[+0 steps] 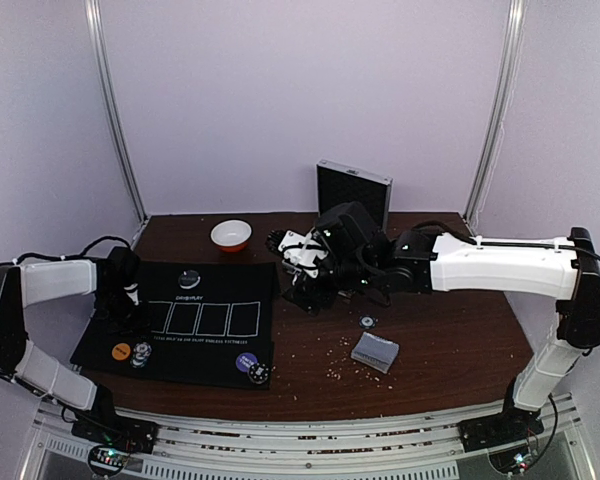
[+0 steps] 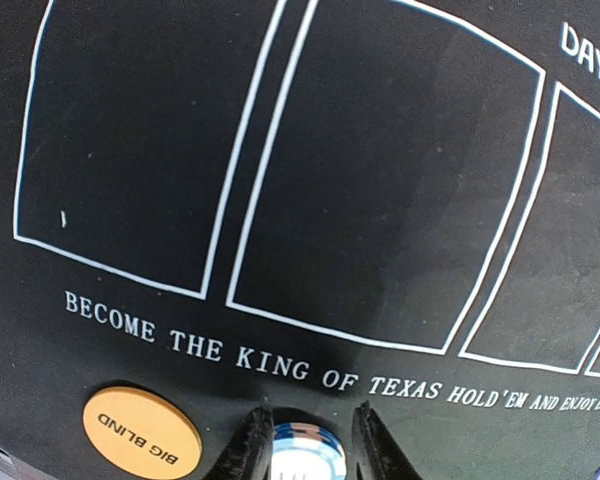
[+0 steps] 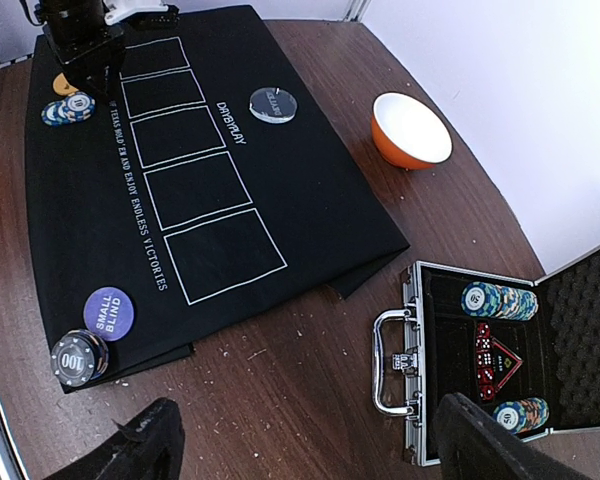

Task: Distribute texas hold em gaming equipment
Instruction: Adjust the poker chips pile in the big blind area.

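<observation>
My left gripper is low over the black mat, its fingers slightly apart on either side of a blue-and-white chip stack that lies on the mat beside the orange "BIG BLIND" disc. My right gripper is wide open and empty above the wood, next to an open metal case that holds chip stacks and red dice. A purple "SMALL BLIND" disc and a black chip stack lie at the mat's near right corner. A clear grey disc lies near the mat's far edge. The card deck lies on the wood, with a single chip beside it.
A white bowl with an orange-red outside stands behind the mat. The case's foam-lined lid stands upright at the back. Crumbs are scattered over the brown table. A white wall backs the table.
</observation>
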### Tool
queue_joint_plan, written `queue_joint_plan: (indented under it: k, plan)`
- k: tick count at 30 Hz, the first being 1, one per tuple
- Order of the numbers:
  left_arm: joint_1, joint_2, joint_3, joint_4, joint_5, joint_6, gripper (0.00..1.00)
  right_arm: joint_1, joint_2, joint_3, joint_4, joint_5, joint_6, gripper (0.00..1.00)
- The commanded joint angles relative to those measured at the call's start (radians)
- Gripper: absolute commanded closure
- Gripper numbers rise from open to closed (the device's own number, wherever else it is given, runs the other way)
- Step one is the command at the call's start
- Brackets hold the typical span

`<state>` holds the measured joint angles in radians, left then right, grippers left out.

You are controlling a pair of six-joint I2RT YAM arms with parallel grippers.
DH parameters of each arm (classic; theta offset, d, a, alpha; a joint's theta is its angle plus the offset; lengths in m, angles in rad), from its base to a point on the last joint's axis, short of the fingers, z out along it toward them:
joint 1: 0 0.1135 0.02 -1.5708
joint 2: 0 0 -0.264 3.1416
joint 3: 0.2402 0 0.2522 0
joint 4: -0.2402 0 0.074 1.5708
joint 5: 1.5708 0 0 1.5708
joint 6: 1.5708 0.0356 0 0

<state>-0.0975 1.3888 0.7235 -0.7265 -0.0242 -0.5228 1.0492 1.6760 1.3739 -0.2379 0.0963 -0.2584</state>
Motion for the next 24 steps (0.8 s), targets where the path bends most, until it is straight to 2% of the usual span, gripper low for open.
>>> queue_joint_plan:
  k: [1,8,16,24]
  plan:
    - [-0.010,0.008,-0.009,0.019,-0.014,-0.008,0.70,0.004,0.014,0.030,-0.017,0.006,0.004,0.11]
    - [-0.019,0.068,0.001,-0.008,0.016,0.014,0.72,0.004,0.013,0.024,-0.023,0.014,-0.005,0.10]
    - [-0.032,0.027,0.020,-0.082,-0.004,0.017,0.73,0.004,0.000,0.006,-0.011,0.036,-0.011,0.10]
    - [-0.041,0.062,0.044,-0.111,-0.022,0.051,0.73,0.003,-0.008,-0.007,-0.016,0.051,-0.010,0.10]
